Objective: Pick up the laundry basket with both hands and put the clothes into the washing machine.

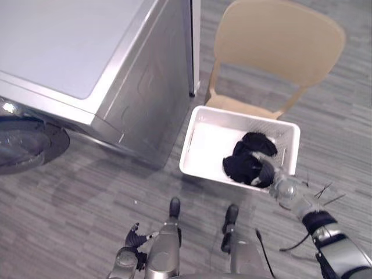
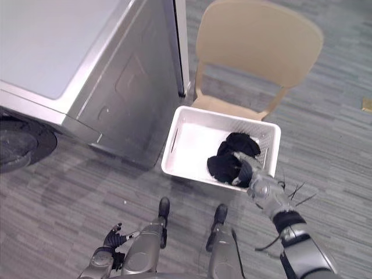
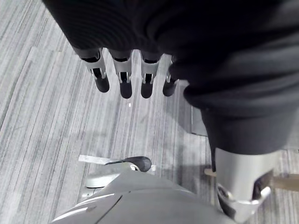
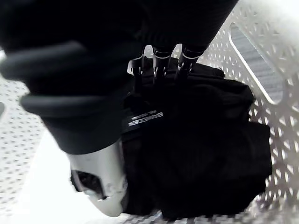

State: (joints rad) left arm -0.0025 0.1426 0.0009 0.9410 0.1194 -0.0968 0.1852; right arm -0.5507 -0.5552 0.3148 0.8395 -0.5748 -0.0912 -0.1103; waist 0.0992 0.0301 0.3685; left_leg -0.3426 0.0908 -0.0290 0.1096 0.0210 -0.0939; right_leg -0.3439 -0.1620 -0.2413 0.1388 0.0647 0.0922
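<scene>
Grey carpet [image 1: 75, 203]: striped floor under everything you see, nearest you along the bottom of the head views.
Left hand [image 1: 129, 241]: low at your robot's left side, well apart from the basket. In its wrist view the fingers [image 3: 122, 81] hang straight and loose in a row above the carpet, and they hold nothing.
Right hand [image 1: 268, 174]: stretched out over the near right corner of the basket and lying on the clothes. You can see the roots of its fingers [image 4: 156, 58] running into the black cloth, but the tips are lost in it. You cannot tell whether they curl round the fabric or simply rest on it.
Black clothes [image 1: 243, 157]: one dark bundle in the right half of the basket, against its right wall. The left half of the basket's bottom shows white.
White basket [image 1: 185, 145]: plastic with perforated walls and a slot handle in each short side. It stands flat on the tan chair's seat, not lifted.
Washing machine [image 1: 70, 52]: silver-grey, to the left of the basket, with its side panel just beside the basket's left rim. Its dark round door [image 1: 26, 148] shows at the far left edge, and you cannot tell whether it is open.
Tan chair [image 1: 279, 40]: farthest from you, under and behind the basket. The rear part of its seat shows past the basket's far rim in your view.
</scene>
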